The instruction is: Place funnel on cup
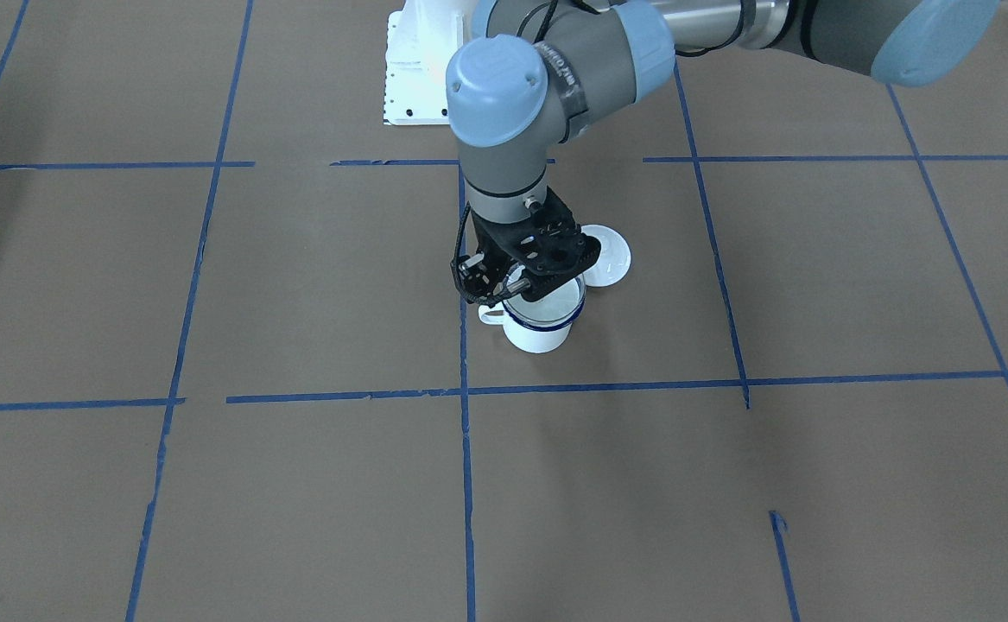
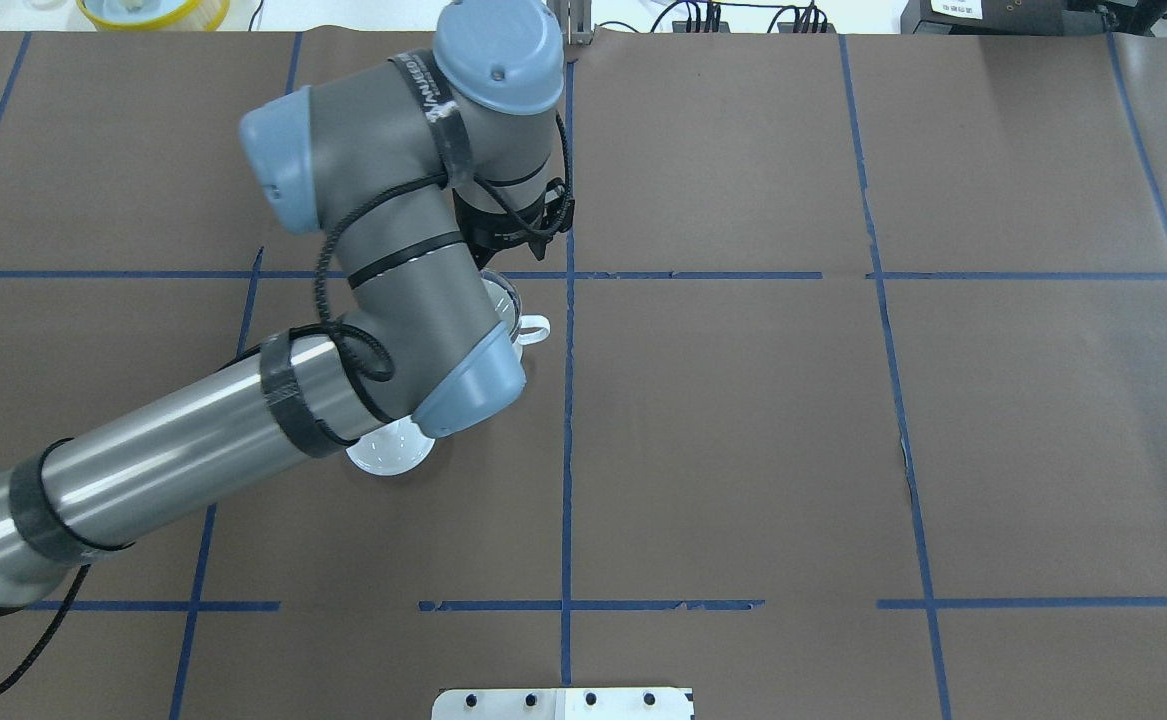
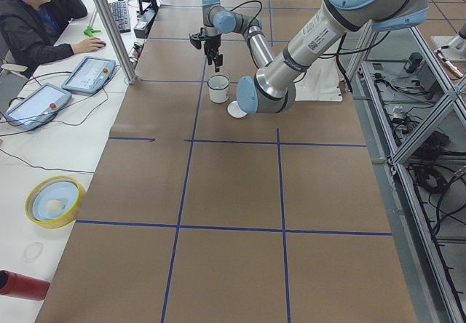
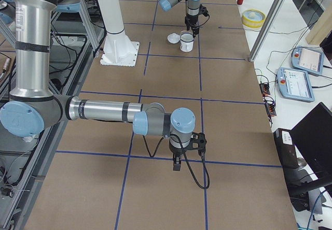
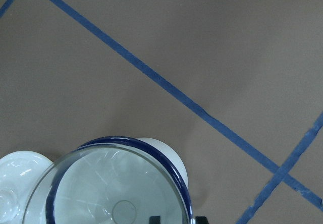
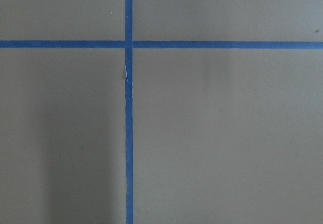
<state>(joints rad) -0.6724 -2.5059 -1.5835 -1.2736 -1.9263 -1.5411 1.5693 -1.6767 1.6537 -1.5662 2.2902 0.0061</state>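
The cup (image 1: 540,333) is a white mug with a dark blue rim, standing near the table's middle; it also shows in the left wrist view (image 5: 162,152). The clear funnel (image 5: 103,156) lies rim-up over the cup's mouth, almost centred on it; its rim also shows in the overhead view (image 2: 505,296). My left gripper (image 1: 508,289) hangs straight down over the cup's handle side. Its fingertips (image 5: 156,220) are just above the funnel's rim, opening, and have let go of it. My right gripper (image 4: 177,163) hovers low over bare table far from the cup; it is open.
A round white lid (image 1: 609,259) with a knob lies right beside the cup. The white arm base plate (image 1: 417,82) stands behind. An operator (image 3: 36,6), tablets, a yellow bowl (image 3: 54,201) and a red can (image 3: 20,285) are beside the table.
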